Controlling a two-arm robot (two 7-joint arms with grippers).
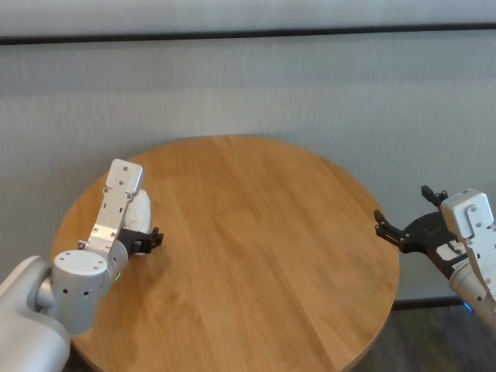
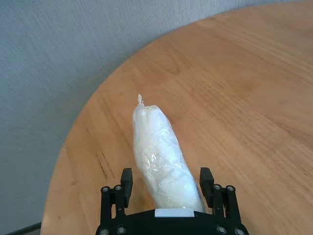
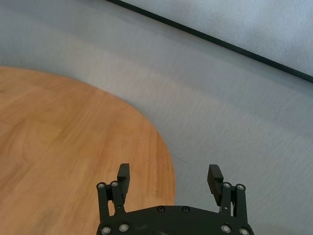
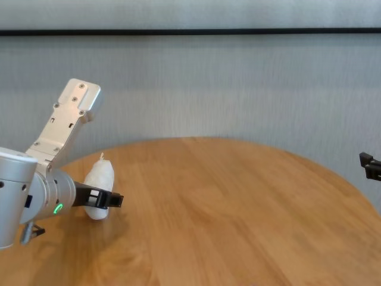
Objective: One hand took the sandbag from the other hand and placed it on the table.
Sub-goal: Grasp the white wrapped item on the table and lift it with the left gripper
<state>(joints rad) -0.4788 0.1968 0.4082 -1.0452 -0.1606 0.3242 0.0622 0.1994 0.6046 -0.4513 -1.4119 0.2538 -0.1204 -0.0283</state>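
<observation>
One white lumpy sandbag in crinkly clear plastic (image 2: 164, 159), twisted tip pointing away, lying on the round light-brown wood-grain table (image 1: 256, 232) near its left edge. The green-lit black left gripper (image 2: 168, 185) straddles it; the fingers look slightly clear, hard to say. Blue-lit right gripper (image 3: 168, 177) hangs spread wide, holding nothing, off the right rim.

Silver wrists, seemingly black claws (image 2: 168, 188)

One sandbag (image 2: 164, 156), one table (image 1: 263, 232), two tools: left tool (image 2: 168, 185), right tool (image 3: 169, 175).
</observation>
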